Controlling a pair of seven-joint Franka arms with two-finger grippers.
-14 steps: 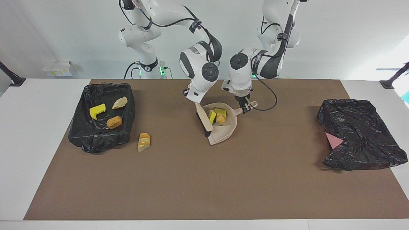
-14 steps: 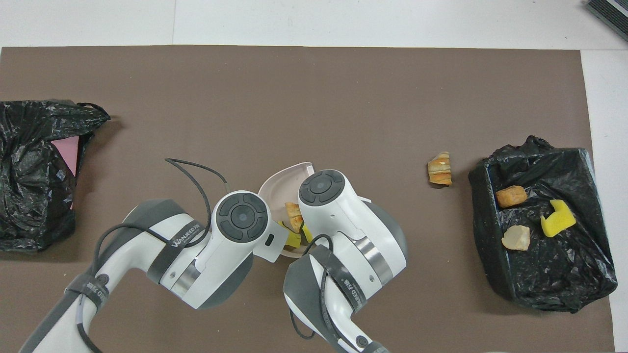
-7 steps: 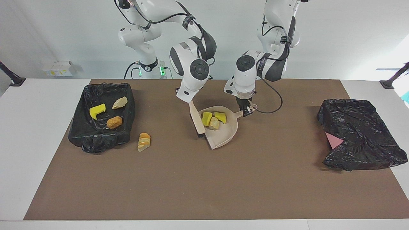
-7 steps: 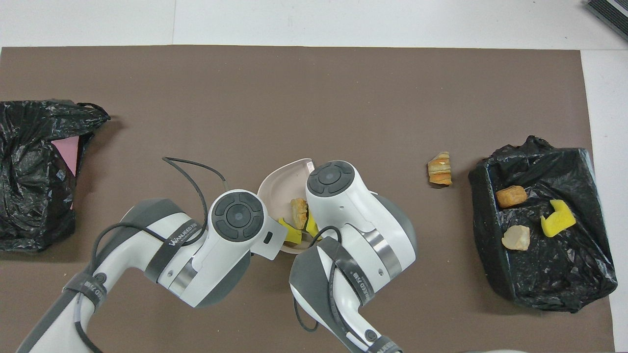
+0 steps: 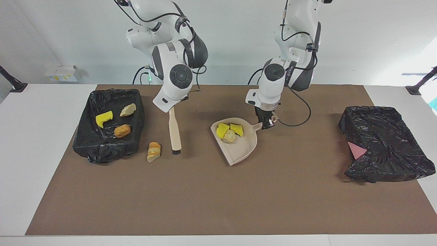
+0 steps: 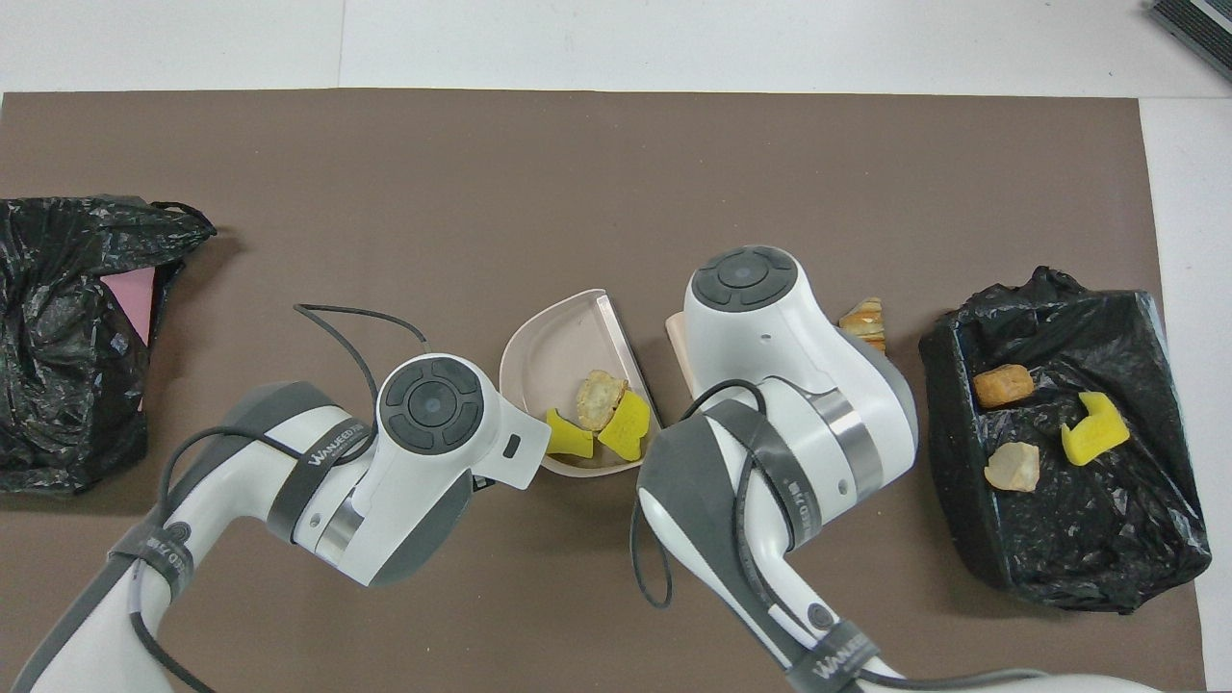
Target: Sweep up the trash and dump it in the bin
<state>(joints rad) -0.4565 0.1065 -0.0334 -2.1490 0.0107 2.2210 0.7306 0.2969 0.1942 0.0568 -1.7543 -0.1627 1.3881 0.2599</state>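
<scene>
Both grippers' fingertips hide under their own wrists overhead.

I am reading one brand word only, "WANJEED", printed in white on the dark straps wrapped around my forearms. On my left arm (image 6: 289,481) it is sitting on the strap just below the round grey cap. On my right arm (image 6: 770,481) it is showing on the strap near the bottom edge of the overhead view; the smaller characters following it are too small to make out.
</scene>
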